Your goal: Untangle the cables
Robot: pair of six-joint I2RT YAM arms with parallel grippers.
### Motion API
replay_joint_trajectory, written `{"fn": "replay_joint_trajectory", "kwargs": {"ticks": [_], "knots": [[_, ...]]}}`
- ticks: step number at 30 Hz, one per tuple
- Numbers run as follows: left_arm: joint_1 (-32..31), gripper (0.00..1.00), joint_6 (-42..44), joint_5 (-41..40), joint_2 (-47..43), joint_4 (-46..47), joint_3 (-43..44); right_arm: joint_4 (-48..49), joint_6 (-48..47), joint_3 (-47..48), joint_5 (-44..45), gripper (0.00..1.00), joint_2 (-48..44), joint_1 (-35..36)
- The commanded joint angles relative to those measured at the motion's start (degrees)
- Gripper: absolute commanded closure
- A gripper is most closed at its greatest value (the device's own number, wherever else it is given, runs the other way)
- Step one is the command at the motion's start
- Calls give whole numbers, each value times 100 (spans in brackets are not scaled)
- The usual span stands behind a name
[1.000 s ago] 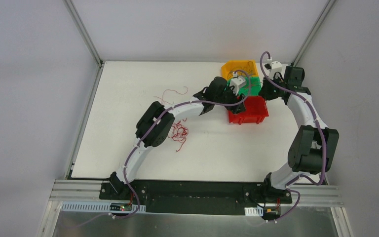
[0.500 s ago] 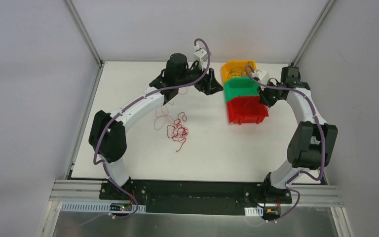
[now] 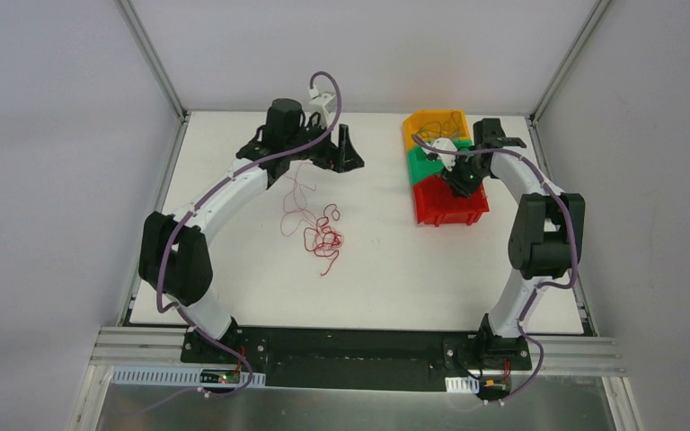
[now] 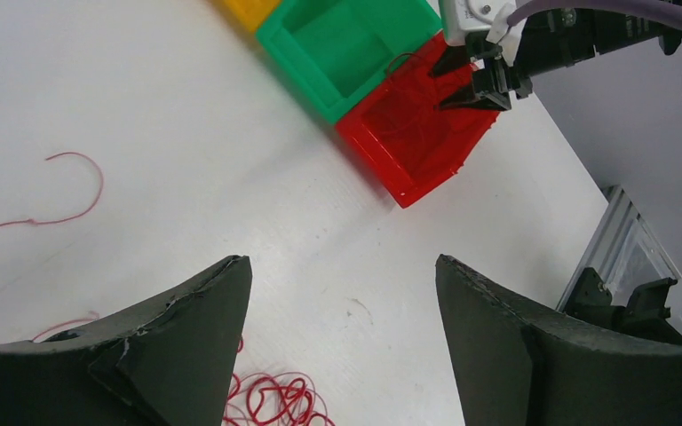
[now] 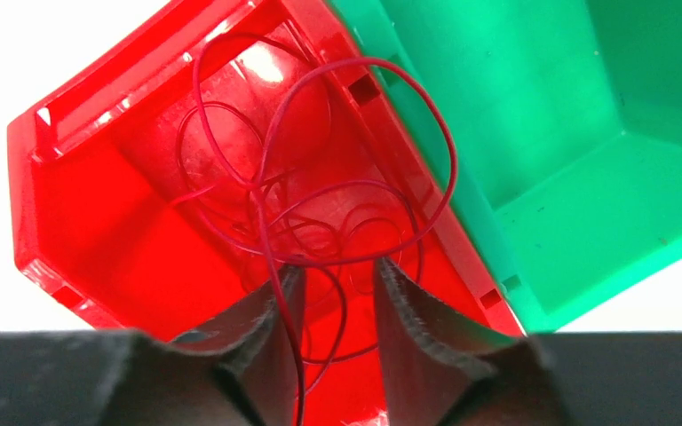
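The right wrist view is showing red cable loops [image 5: 320,204] in the red bin [image 5: 98,222], one perhaps touching the parted right tool [image 5: 337,266]. The left tool [image 4: 342,262] is gaping open, its view cropping the tangle [image 3: 326,238] on the tabletop [image 3: 395,269].

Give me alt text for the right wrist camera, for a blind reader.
The right gripper hangs open over a red bin holding loops of red cables, one strand running between its fingers. A green bin sits right beside it.
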Motion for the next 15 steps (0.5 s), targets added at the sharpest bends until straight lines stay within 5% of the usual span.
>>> {"fn": "replay_joint_trajectory", "kwargs": {"ticks": [1,7,15], "knots": [[257,22,37,158,-615,-198,-115,-374,206,501,28,54,-281,-32],[400,22,168,299,-902,-342,-350,-1278,546,1053,-600,39,-483,-80],[619,21,196,213,-1129,-408,-549,-1576,2167,2060,-975,43,242,32]]}}
